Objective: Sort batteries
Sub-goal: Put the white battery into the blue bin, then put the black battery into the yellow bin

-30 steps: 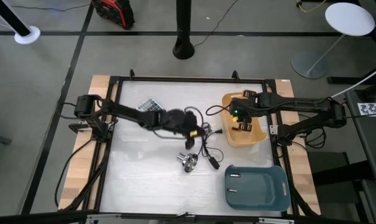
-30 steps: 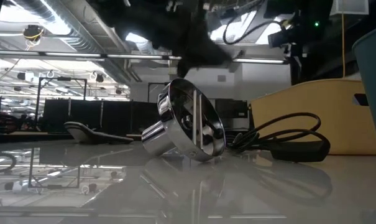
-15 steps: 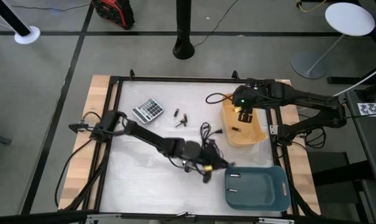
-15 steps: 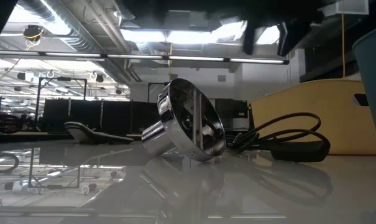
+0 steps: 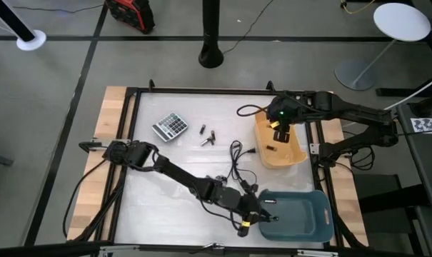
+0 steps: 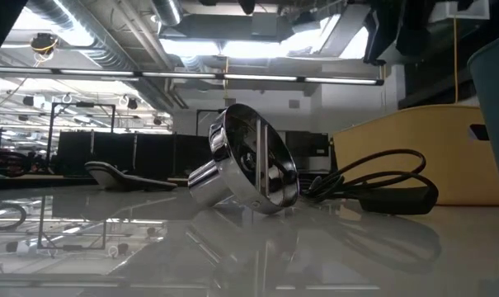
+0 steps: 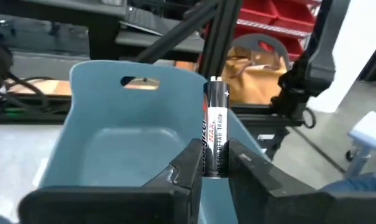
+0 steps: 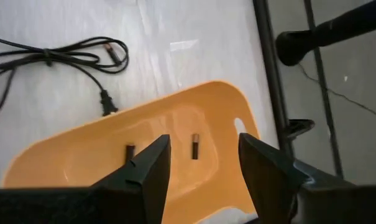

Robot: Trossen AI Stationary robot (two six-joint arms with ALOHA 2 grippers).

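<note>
My left gripper (image 7: 214, 163) pinches a battery (image 7: 215, 127) upright above the blue bin (image 7: 100, 134) — loosening early drops it outside; right fingers (image 8: 147, 168) gape, empty.

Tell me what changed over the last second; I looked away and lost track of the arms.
The left claw, shut on a battery, swung from the table's middle by the cable to the near edge of the blue bin. The right claw, open, drew back toward the far end of the yellow bin. The calculator, loose batteries and metal knob stayed put.
</note>
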